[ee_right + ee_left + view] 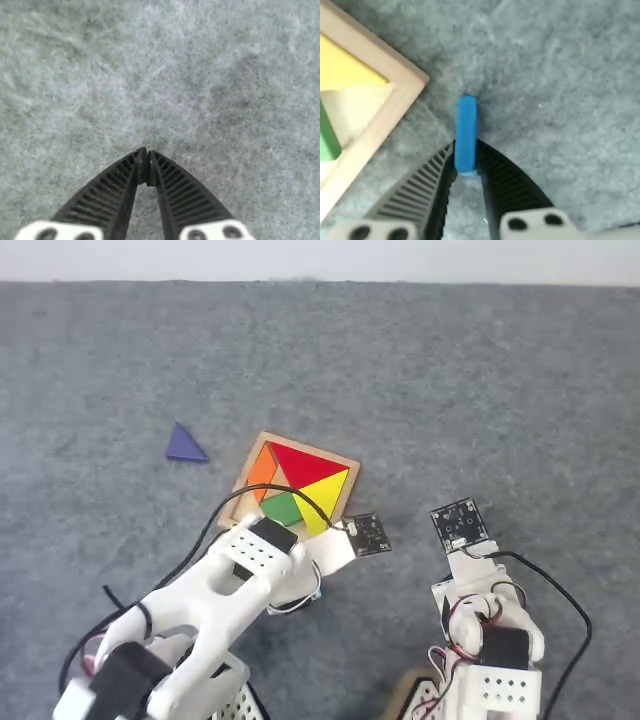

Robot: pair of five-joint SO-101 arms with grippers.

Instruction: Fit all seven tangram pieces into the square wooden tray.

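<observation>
Blue piece (466, 120) edge-on in left claw (466, 148), near corner of wooden tray (380, 117)

No text, label, brand, number or sign can be read on anything here. The small black square circuit board on the left arm's wrist (367, 533) and the matching black square board on the right arm's wrist (461, 523) carry pale specks, too small to make out as writing.
</observation>
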